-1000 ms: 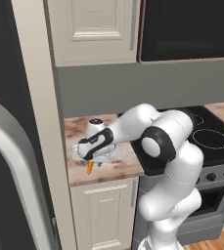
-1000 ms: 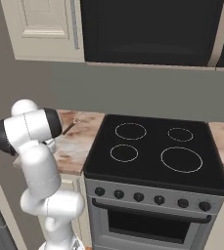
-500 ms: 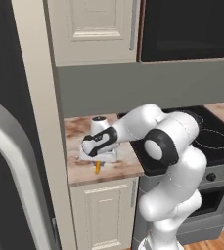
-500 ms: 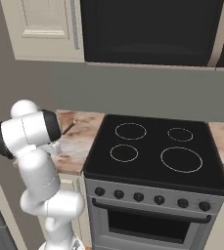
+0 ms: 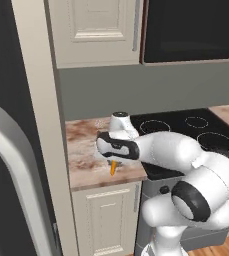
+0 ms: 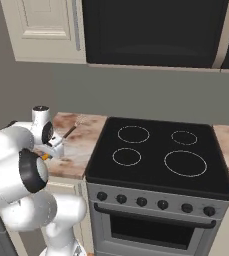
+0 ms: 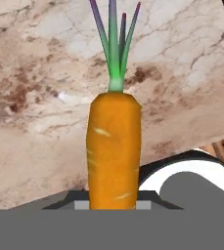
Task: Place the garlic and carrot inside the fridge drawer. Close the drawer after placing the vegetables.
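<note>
While hanging over the counter (image 5: 83,155), end effector (image 5: 114,163) grips carrot (image 7: 113,146) roughly level.

The white arm rises from the base, bends at its dark elbow and reaches to the left over the counter edge. The gripper (image 5: 114,161) points downward, its fingers closed on the carrot (image 5: 114,168).
</note>
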Robot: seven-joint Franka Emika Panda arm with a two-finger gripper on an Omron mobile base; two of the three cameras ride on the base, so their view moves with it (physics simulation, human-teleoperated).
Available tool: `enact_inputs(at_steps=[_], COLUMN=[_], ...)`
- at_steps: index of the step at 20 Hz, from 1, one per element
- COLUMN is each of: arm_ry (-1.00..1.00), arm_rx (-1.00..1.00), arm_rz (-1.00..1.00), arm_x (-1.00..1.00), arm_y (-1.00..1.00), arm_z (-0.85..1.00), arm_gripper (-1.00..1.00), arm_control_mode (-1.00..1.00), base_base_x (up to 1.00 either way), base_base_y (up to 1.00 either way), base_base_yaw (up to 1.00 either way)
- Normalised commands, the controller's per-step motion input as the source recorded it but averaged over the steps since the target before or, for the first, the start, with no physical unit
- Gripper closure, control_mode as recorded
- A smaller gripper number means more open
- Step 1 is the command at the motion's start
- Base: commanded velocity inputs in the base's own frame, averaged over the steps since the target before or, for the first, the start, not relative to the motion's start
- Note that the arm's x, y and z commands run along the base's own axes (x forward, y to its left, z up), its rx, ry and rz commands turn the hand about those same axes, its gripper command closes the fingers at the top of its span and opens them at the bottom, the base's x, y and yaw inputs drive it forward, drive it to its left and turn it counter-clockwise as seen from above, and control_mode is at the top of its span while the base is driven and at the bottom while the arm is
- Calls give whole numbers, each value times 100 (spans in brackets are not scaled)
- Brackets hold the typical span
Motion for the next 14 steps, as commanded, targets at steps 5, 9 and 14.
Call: enact_inputs(at_steps=[5,9,14], arm_ry=[-24,-15,-8], arm_rx=[0,0,0], arm_rz=[0,0,0], arm_x=[-96,-98,-76], arm_y=[-19,-53,-90], arm_z=[100,100,98], arm_gripper=[100,100,100], arm_control_mode=[-100,-100,-100], base_base_x=[0,0,0], base_base_y=[0,0,0], base_base_yaw=[0,0,0])
